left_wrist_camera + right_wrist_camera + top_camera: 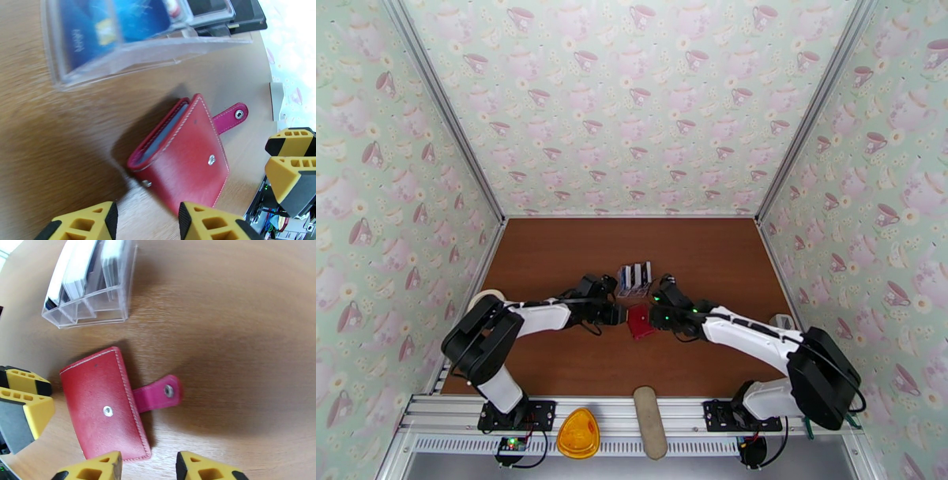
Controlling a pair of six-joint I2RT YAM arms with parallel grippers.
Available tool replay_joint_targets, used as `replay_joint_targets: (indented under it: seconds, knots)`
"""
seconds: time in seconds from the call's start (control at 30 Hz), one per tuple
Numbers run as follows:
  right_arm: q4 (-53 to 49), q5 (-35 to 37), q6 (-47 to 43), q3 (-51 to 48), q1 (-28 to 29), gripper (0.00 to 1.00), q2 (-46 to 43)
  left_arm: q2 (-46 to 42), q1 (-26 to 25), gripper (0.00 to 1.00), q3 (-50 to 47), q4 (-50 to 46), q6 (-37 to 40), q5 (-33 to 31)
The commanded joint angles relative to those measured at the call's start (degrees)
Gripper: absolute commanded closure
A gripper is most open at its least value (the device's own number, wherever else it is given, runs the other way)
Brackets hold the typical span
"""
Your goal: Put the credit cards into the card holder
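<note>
I see my left arm (541,316) and right arm (750,331): white tubes, bulky black joints, black cables (539,451) at the bases. The fingertips (85,223) are yellow plastic (hollow-celled), with grey pads.

Brown table (553,260) is carrying the red card holder (102,405), lying folded, near clear stand (94,313) w/ credit cards (94,31).

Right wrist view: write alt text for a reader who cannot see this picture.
A folded red card holder lies on a brown wooden table, its snap tab unfastened and pointing right. Beyond it, at upper left, a clear plastic stand holds the credit cards. The right gripper shows at the bottom edge, yellow fingertips apart and empty.
</note>
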Motion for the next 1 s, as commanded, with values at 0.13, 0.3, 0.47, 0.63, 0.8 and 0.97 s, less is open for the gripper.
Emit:
replay_joint_targets:
  seconds: [0.13, 0.3, 0.47, 0.63, 0.8, 0.97]
  knots:
    - [6.1, -9.4, 0.5, -6.1, -6.7, 0.62, -5.6, 3.5, -0.9, 0.58, 5.5, -5.7, 2.2, -0.6]
    - [6.8, -11.8, 0.5, -7.5, -9.0, 0.64, -7.2, 5.5, -1.0, 0.6, 7.9, -7.5, 3.2, -0.9]
    - [8.5, -13.3, 1.0, -7.9, -9.6, 0.65, -6.7, 7.9, -1.5, 0.6, 9.7, -7.3, 3.6, -0.3]
    - [10.5, -14.1, 1.8, -8.5, -10.6, 0.68, -4.8, 8.1, -2.1, 0.6, 9.3, -5.6, 4.5, -0.4]
    - [12.2, -14.9, 2.1, -9.7, -12.9, 0.69, -3.6, 8.8, -2.3, 0.62, 7.9, -4.8, 5.1, -0.9]
    - [15.6, -17.8, 2.7, -11.2, -15.0, 0.71, -2.7, 10.8, -2.6, 0.63, 9.0, -7.2, 5.8, -1.8]
